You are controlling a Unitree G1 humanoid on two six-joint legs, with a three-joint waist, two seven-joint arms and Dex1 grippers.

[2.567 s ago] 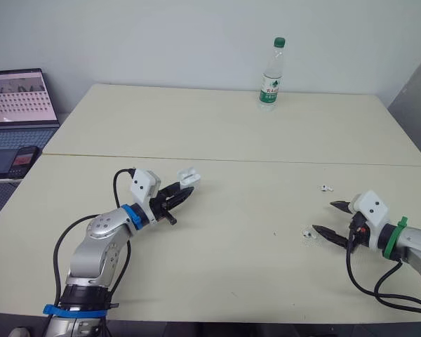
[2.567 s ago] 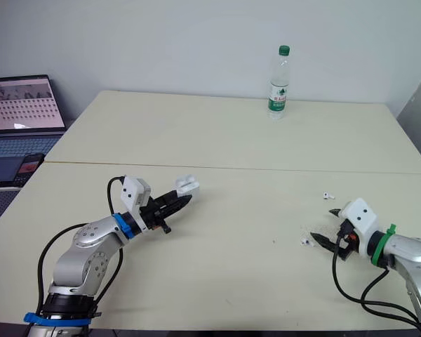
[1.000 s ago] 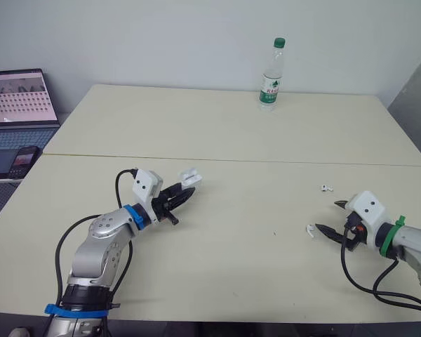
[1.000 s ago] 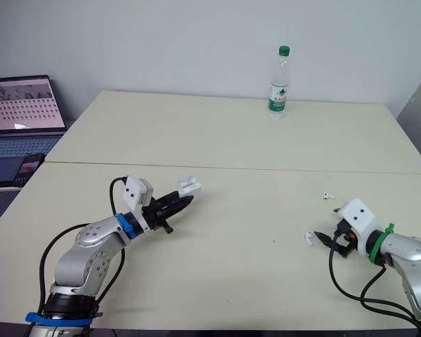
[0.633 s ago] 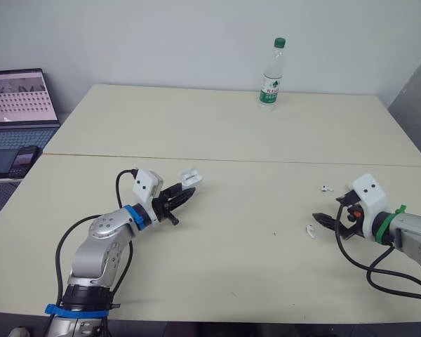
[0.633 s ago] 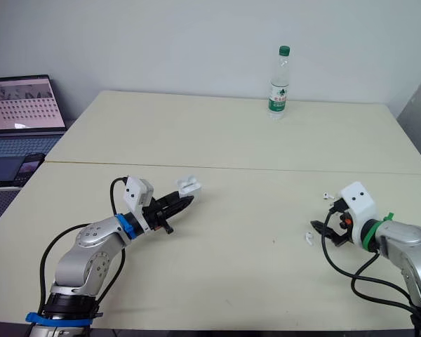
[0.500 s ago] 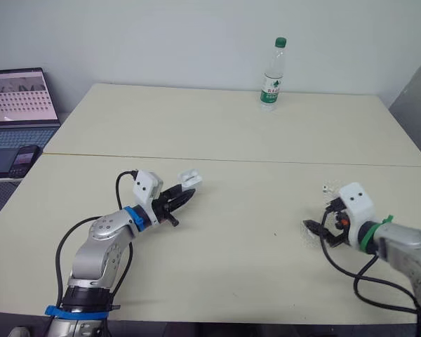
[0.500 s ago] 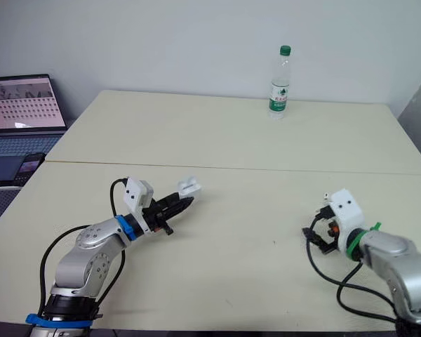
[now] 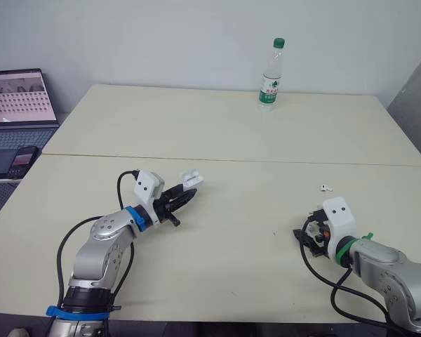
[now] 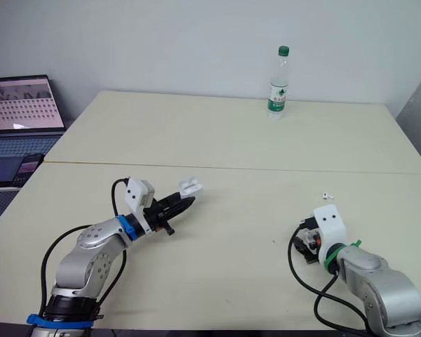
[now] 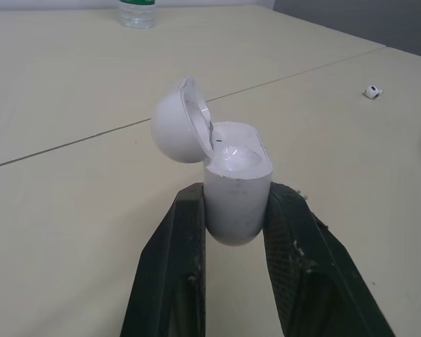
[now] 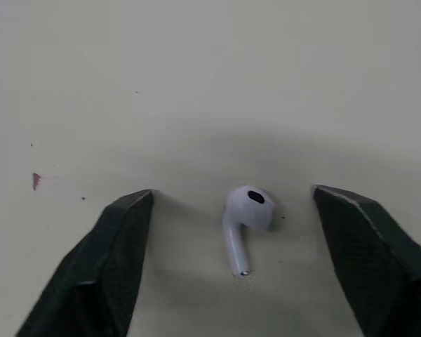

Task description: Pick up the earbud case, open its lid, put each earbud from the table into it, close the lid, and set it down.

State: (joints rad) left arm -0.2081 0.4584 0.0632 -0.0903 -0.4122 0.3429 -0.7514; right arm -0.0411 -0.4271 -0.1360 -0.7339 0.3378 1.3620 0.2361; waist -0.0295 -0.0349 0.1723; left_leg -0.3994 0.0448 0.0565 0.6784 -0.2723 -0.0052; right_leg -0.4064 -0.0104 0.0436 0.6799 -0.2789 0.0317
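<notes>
On table (image 9: 231,140), earbud (image 12: 244,214) within right pincer (image 12: 231,191)

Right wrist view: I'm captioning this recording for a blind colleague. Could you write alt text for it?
A white earbud lies on the cream table in the gap of the open right gripper, touching neither black finger. Its stem points back toward the wrist.

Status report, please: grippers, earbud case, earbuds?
Left gripper shut on earbud case, lid open. Right gripper open, straddling one earbud on the table. Second earbud lies apart. Nothing in the way.
</notes>
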